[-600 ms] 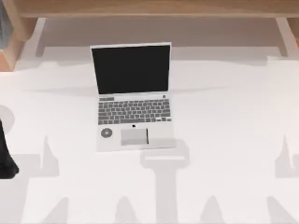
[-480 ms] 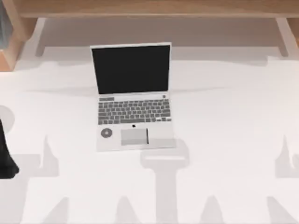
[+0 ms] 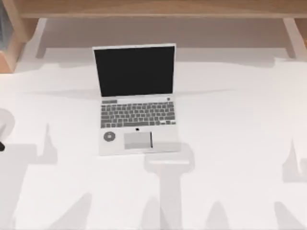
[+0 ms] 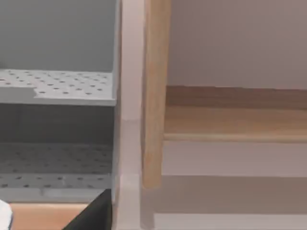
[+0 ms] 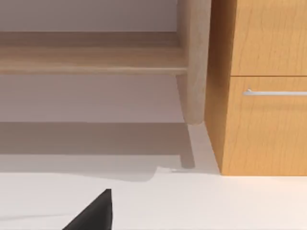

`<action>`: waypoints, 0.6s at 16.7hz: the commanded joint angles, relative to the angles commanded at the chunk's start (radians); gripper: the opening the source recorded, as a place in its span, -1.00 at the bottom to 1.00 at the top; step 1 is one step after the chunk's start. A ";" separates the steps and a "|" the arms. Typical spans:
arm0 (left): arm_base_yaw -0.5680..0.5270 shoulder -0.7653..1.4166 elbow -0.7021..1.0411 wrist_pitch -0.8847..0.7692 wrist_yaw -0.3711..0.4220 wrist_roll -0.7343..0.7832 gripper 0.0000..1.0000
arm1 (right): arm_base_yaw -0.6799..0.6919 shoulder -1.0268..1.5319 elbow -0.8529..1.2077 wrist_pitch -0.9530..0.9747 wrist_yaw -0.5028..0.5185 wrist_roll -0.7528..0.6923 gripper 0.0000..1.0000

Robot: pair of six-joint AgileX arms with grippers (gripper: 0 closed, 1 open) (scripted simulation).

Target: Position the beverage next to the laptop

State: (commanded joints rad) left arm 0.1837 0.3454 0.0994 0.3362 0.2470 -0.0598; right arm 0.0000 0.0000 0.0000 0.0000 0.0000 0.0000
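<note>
The laptop (image 3: 137,120) stands open in the middle of the table, black screen towards the back, grey keys and trackpad towards the front. At the top view's left edge a pale round shadow is cut off by the frame and sits well left of the laptop. Just below it, a small dark piece of my left gripper (image 3: 1,146) shows at that same edge. A black part of the left gripper (image 4: 94,214) also shows in the left wrist view. A black part of my right gripper (image 5: 94,211) hangs over the white tabletop in the right wrist view.
A wooden rail (image 3: 158,8) runs along the back of the table. A wooden post (image 4: 154,91) and grey perforated shelves (image 4: 57,86) stand at the left. A wooden cabinet with a drawer handle (image 5: 276,92) stands at the right.
The dark bulk of my left arm at the top view's left edge has pulled out of the frame, leaving a sliver. The shadows at the table's front have shifted. The laptop has not moved.
</note>
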 joint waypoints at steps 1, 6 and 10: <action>0.038 0.083 0.018 0.074 0.048 -0.008 1.00 | 0.000 0.000 0.000 0.000 0.000 0.000 1.00; 0.243 0.590 0.100 0.476 0.283 -0.010 1.00 | 0.000 0.000 0.000 0.000 0.000 0.000 1.00; 0.404 1.018 0.151 0.767 0.442 0.034 1.00 | 0.000 0.000 0.000 0.000 0.000 0.000 1.00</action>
State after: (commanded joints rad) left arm 0.5880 1.3638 0.2501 1.1035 0.6894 -0.0255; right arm 0.0000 0.0000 0.0000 0.0000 0.0000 0.0000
